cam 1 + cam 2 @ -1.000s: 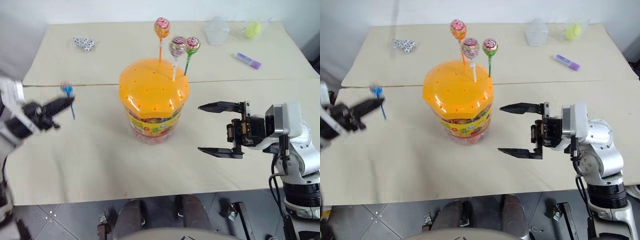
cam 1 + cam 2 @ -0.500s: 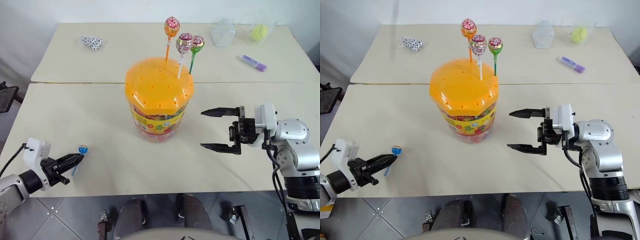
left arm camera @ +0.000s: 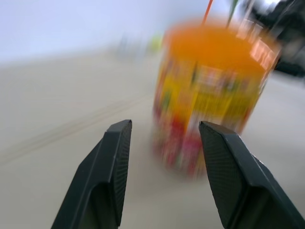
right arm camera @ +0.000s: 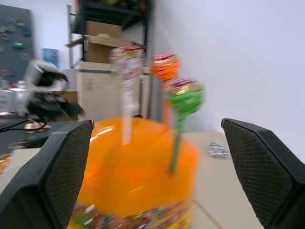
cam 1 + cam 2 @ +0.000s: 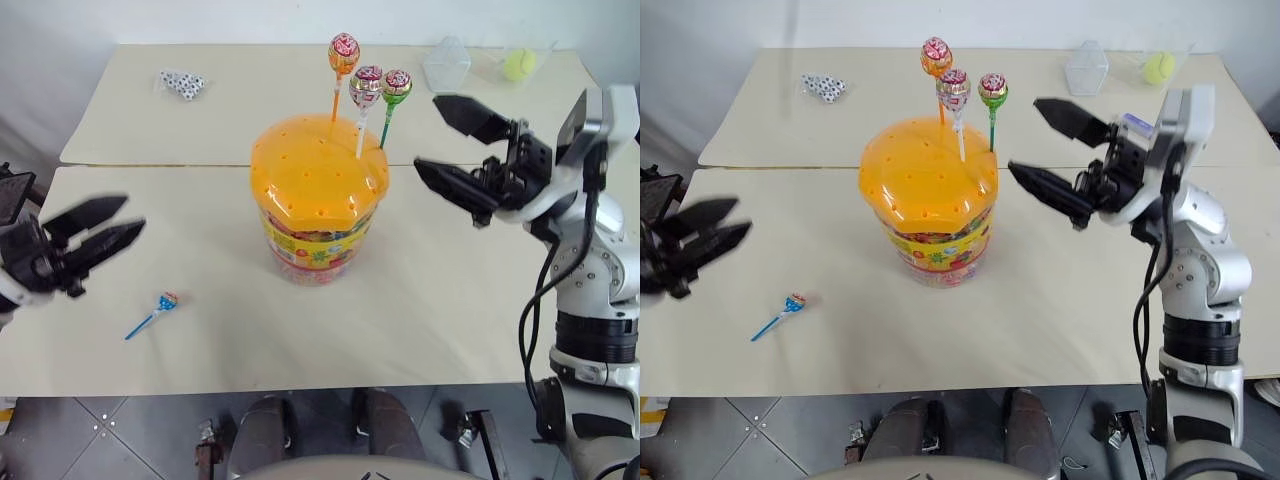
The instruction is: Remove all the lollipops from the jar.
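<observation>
Jar (image 5: 318, 195) mid-counter (image 5: 450, 320) holds three lollipops (image 5: 366, 85); blue lollipop (image 5: 166, 301) lies near the front-left edge. Your left end effector (image 5: 100, 230) and right end effector (image 5: 448, 142) are both released, empty.

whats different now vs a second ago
The left hand let go of the blue lollipop, now lying on the table, and rose open. The right hand, open throughout, lifted toward the three lollipops still standing in the jar.

lab or storeroom; shelving (image 4: 112, 14); cardboard boxes (image 4: 102, 45)
</observation>
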Controlling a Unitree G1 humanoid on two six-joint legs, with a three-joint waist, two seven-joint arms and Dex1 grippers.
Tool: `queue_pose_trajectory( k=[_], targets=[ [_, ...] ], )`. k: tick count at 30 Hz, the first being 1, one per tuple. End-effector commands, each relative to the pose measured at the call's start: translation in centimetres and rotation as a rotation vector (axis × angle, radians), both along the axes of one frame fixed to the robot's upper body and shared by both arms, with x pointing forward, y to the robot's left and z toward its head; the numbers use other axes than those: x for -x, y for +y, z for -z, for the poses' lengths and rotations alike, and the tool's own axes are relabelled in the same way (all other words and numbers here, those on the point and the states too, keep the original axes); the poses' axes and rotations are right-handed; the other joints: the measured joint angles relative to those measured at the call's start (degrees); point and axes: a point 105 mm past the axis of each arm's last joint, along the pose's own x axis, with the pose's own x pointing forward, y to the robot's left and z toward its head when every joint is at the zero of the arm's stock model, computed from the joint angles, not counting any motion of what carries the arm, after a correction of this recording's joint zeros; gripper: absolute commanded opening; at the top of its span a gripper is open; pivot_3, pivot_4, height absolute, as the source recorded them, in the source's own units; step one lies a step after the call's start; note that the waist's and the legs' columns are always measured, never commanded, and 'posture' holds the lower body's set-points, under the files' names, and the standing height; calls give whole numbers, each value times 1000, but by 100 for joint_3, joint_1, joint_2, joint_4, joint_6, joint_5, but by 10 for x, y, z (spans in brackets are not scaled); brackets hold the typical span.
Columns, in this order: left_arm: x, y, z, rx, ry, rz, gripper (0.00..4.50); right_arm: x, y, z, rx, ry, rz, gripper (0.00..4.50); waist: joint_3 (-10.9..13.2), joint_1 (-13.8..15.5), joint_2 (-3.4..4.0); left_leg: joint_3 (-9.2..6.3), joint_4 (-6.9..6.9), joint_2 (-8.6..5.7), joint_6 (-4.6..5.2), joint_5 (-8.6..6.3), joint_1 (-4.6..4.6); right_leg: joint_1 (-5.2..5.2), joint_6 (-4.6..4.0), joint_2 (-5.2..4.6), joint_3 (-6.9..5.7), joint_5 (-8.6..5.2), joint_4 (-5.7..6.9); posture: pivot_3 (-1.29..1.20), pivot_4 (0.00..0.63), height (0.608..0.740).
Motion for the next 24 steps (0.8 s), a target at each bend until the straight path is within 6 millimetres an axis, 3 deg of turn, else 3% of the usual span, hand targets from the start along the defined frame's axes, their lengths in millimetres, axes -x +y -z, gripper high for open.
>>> queue_pose_trajectory(
  k=[1,4,5,8,12,19,24],
  targets=[
    [0,-10,-9,68,-22,49,3561,-9,9,-11,-20,2,25,4500,0,-48,0,1,0,-3,0,0,0,-2,1,1,-1,1,5,0,150,740],
    [-3,-10,-4,86,-5,66,4369,-12,19,-14,-9,29,4,4500,0,-130,0,1,-6,-11,-3,-2,-1,-8,1,15,-11,0,9,0,150,740],
    [-3,-11,-3,82,-4,73,4484,-12,21,-13,6,33,-5,4500,0,-140,0,2,-8,-10,-4,-2,-2,-11,0,19,-11,0,9,0,150,740],
    [-2,-16,-4,95,-28,98,4500,-12,26,-6,49,52,-23,3887,0,-140,0,2,-8,-7,-6,-3,-3,-11,0,26,-12,0,5,0,150,740],
    [3,-18,-6,110,-98,121,4500,-8,32,-1,86,77,-67,2555,0,-130,0,4,2,-7,-6,-3,-5,-8,0,25,-6,0,3,0,150,740],
    [3,-20,3,118,-54,148,4500,-6,34,-3,86,76,-115,135,0,-128,0,4,2,-8,-5,-3,-5,-8,0,25,-5,0,2,0,150,740],
    [5,-22,-2,152,-91,193,4500,-17,12,-22,-59,38,-54,61,0,-128,0,4,2,-7,-5,-3,-5,-7,0,25,-6,0,2,0,150,740]
  ],
)
